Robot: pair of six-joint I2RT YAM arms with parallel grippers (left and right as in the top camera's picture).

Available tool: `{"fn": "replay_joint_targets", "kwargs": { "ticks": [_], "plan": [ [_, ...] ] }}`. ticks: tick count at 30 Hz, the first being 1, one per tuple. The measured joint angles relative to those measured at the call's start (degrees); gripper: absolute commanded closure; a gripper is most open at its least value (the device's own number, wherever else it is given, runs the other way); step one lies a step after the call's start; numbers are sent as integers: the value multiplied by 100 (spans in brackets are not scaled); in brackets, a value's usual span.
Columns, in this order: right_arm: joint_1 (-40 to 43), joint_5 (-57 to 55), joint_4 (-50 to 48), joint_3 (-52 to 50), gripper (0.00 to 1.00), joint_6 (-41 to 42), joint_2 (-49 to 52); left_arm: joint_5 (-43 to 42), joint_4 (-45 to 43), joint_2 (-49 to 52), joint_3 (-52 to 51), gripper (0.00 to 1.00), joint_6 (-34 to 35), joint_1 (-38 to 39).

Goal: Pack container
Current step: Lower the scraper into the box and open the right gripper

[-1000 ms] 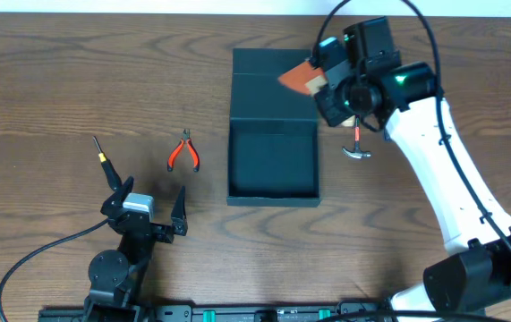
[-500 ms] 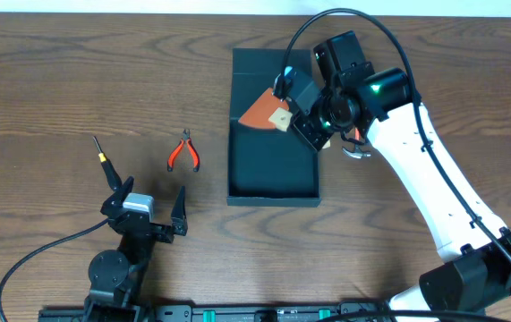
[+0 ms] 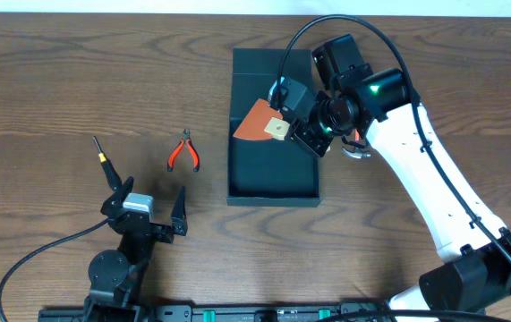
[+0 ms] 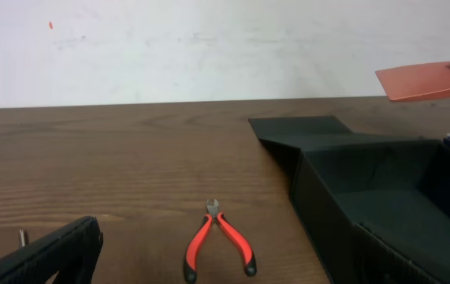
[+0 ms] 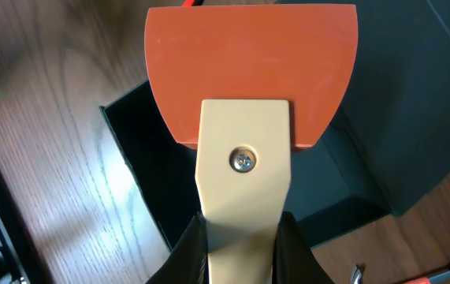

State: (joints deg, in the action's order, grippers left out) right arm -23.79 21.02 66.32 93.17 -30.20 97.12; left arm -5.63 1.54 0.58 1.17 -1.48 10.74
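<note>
The dark teal container stands open at mid-table, its flap lid laid flat behind it; it also shows in the left wrist view and below my right gripper. My right gripper is shut on the cream handle of an orange-bladed scraper. The blade hangs over the back left part of the container's inside, above its floor. My left gripper rests open near the table's front left, holding nothing, with red-handled pliers lying on the wood ahead of it.
A slim screwdriver lies on the table left of the pliers. A small hammer lies just right of the container, partly under my right arm. Dark wood table all around; a cable loops at the front left.
My right gripper has carried the scraper leftward, from above the lid's right edge to over the container's inside. The left arm has stayed still.
</note>
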Motion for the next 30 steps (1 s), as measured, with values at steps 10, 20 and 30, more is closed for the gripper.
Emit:
{"fn": "replay_joint_targets", "kwargs": {
  "ticks": [10,20,30],
  "plan": [
    [0,2,-442,-605,99,-85,24,0,0,0,0,1,0,-2],
    [0,2,-964,-1322,99,-90,74,0,0,0,0,1,0,-2],
    [2,2,-1305,-1749,99,-87,79,0,0,0,-2,2,0,-2]
  ]
}}
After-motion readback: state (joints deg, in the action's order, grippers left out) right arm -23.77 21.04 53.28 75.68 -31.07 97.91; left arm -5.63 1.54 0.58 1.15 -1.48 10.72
